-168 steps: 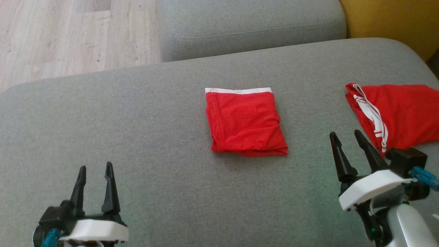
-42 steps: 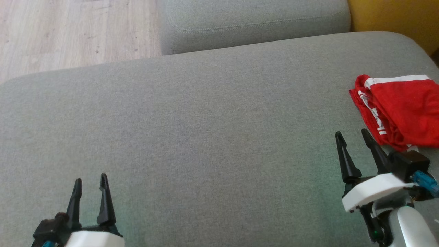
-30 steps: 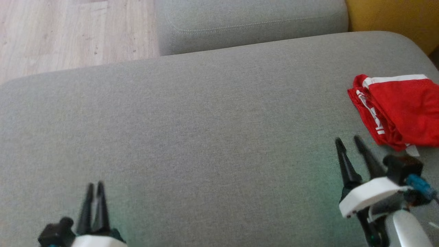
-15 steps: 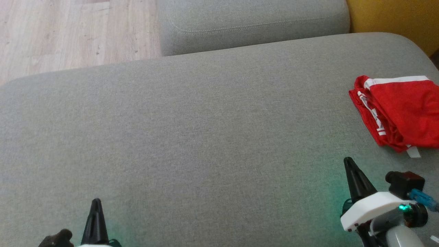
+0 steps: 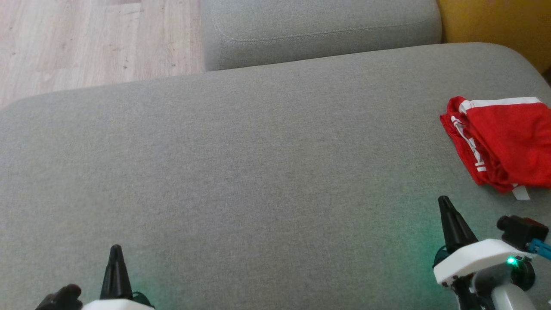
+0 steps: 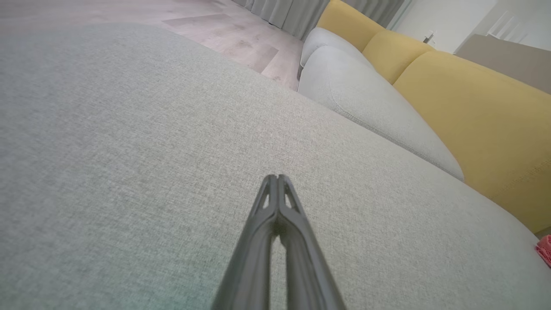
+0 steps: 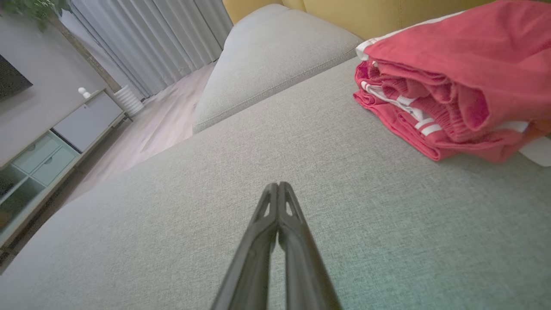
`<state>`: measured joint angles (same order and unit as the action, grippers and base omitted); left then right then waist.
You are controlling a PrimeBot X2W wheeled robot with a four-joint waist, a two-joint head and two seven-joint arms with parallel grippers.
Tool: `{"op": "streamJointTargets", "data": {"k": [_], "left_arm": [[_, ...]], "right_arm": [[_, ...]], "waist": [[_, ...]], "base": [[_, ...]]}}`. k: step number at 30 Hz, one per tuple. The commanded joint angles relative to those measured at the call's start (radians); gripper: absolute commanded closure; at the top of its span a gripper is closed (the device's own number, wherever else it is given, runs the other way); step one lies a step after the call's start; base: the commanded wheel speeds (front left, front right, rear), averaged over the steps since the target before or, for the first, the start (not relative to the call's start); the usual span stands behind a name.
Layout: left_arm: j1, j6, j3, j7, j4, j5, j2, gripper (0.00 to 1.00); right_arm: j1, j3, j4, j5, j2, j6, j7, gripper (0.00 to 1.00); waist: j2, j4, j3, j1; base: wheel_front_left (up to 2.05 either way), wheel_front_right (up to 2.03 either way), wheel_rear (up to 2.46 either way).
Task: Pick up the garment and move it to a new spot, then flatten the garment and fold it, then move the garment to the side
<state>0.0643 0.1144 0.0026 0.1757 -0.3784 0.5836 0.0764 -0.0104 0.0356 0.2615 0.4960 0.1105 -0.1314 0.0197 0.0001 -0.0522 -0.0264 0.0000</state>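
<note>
Red garment [image 5: 503, 142] at the right side, left gripper [image 5: 115, 249] and right gripper [image 5: 444, 201] both closed.

The red garment lies folded in a small pile on the grey cushion [image 5: 258, 163], far over at the robot's right — white bands show on its top and left edges. The left gripper sits low at the near left, its 2 fingers pressed together with nothing between them. The right gripper is near the pile but not touching it — fingers together too, empty. Wood floor [image 5: 86, 38] lies past the cushion.
</note>
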Motion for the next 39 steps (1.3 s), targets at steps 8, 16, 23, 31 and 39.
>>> {"op": "streamJointTargets", "data": {"k": [8, 16, 23, 31, 39], "left_arm": [[-0.051, 0.004, 0.027, -0.028, 0.043, 0.103, 0.0, 1.0], [-0.061, 0.006, 0.035, -0.051, 0.051, 0.184, -0.002, 1.0], [-0.071, 0.006, 0.041, -0.072, 0.058, 0.255, -0.004, 1.0], [-0.082, 0.007, 0.049, -0.095, 0.066, 0.337, -0.007, 1.0], [-0.092, 0.009, 0.056, -0.118, 0.074, 0.418, -0.009, 1.0]], "right_arm": [[0.057, -0.018, -0.03, 0.114, -0.002, 0.0, 0.013, 1.0], [0.062, -0.03, -0.029, 0.202, -0.007, 0.0, 0.02, 1.0], [0.067, -0.04, -0.028, 0.279, -0.012, 0.0, 0.026, 1.0], [0.072, -0.052, -0.027, 0.368, -0.017, 0.0, 0.033, 1.0], [0.078, -0.064, -0.025, 0.456, -0.022, 0.0, 0.041, 1.0]], "waist": [[-0.0001, 0.005, 0.002, 0.0], [-0.0001, 0.009, 0.004, 0.0], [-0.0001, 0.013, 0.006, 0.0], [-0.0001, 0.017, 0.007, 0.0], [-0.0001, 0.021, 0.009, 0.0]], "base": [[0.0, 0.0, 0.0], [0.0, 0.0, 0.0], [0.0, 0.0, 0.0], [0.0, 0.0, 0.0], [0.0, 0.0, 0.0]]}}
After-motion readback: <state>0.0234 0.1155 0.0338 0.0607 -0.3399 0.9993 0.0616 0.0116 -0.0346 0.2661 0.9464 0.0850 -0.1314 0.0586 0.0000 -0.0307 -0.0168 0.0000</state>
